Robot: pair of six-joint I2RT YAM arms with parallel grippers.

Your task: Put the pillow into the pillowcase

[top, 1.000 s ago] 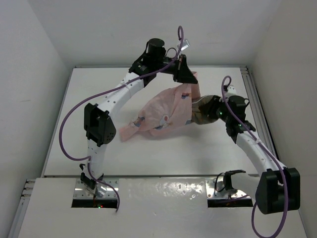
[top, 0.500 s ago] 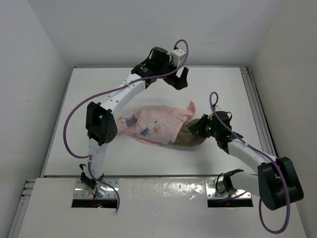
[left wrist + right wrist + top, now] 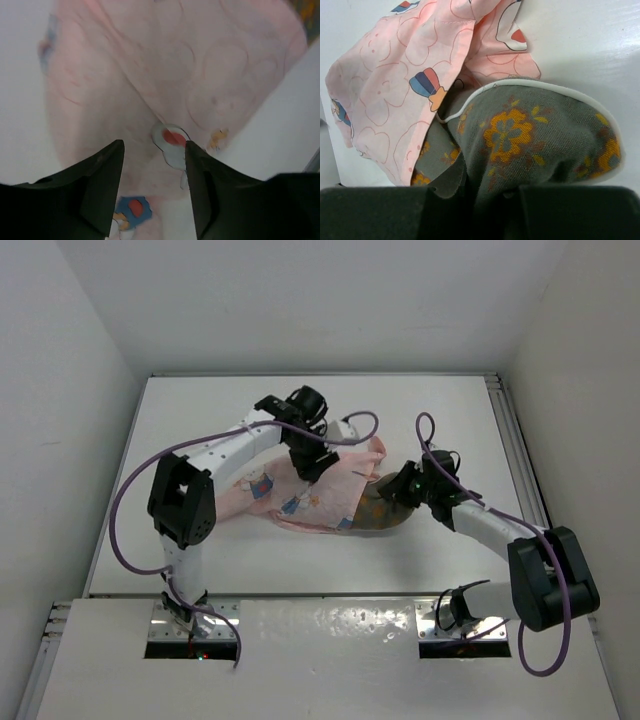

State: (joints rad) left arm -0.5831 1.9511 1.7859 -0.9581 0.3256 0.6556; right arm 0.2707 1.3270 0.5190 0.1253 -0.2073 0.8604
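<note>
The pillowcase (image 3: 300, 495), thin soft pink cloth printed with small cartoon figures, lies rumpled on the white tabletop (image 3: 200, 420); its open mouth drapes loosely over one end of the pillow (image 3: 535, 135), a flat olive-brown cushion with orange flower dots and pale piping; the cushion sits partly inside, its rounded right end sticking out; the left jaws stand wide over the pink fabric, gripping nothing; the right jaws are closed on a gathered fold of the pillow's exposed end.
</note>
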